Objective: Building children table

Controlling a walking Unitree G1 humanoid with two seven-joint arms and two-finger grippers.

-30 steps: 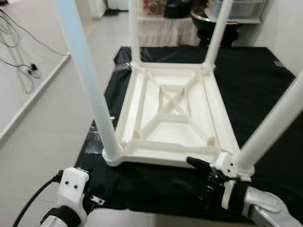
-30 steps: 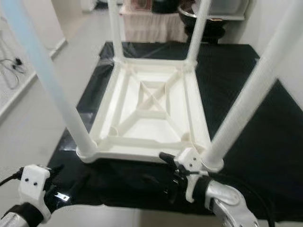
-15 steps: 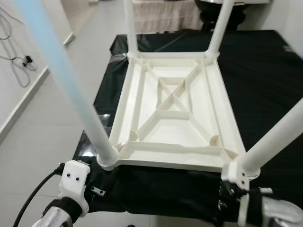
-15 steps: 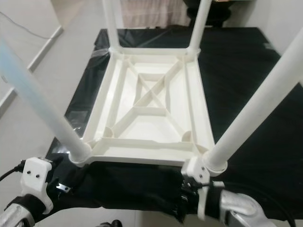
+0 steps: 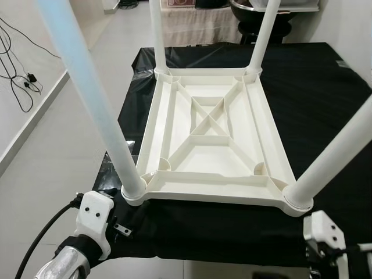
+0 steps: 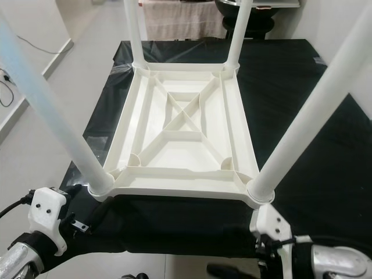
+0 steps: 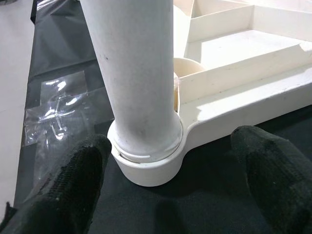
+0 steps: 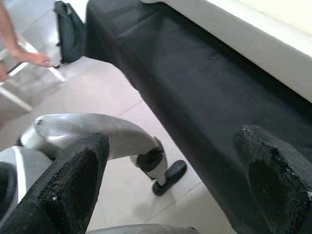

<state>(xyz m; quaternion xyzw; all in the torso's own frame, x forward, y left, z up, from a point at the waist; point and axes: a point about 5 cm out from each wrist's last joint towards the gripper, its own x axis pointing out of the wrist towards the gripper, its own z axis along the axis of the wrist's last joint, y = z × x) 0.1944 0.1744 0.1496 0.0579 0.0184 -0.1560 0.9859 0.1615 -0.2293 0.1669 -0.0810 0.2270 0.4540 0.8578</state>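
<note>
A white plastic children's table [image 5: 212, 145] lies upside down on a black sheet [image 5: 325, 99] spread over a raised work surface above a pale tiled floor [image 5: 52, 151]. Its ribbed underside faces up, with a cross of ribs in the middle. The four white legs [image 5: 87, 87] stand up from its corners, two at the far edge of the sheet side and two at the near edge, close to me.

My left gripper [image 7: 165, 185] is low at the near left corner of the table. Its two black fingers [image 7: 73, 185] are spread wide apart, one on each side of the base of the near left leg [image 7: 134, 78], where that leg sits in its round socket [image 7: 146, 165]. The fingers touch neither the leg nor the socket; nothing is grasped. A crumpled piece of clear tape [image 7: 58, 107] sticks to the sheet just beside this corner. From my head I see the white wrist housing [image 5: 96, 221] of this arm just below that corner, with a black cable [image 5: 40, 244] trailing from it.

My right gripper [image 8: 170, 180] hangs off the near edge of the sheet, below the near right corner of the table, fingers [image 8: 273, 170] spread apart and empty. Its camera looks past the sheet's draped front edge to the floor, my own silver leg and black foot [image 8: 168, 175], and a person's bare foot [image 8: 31, 57] farther off. Black cables [image 5: 17, 75] hang against the wall well to the left.
</note>
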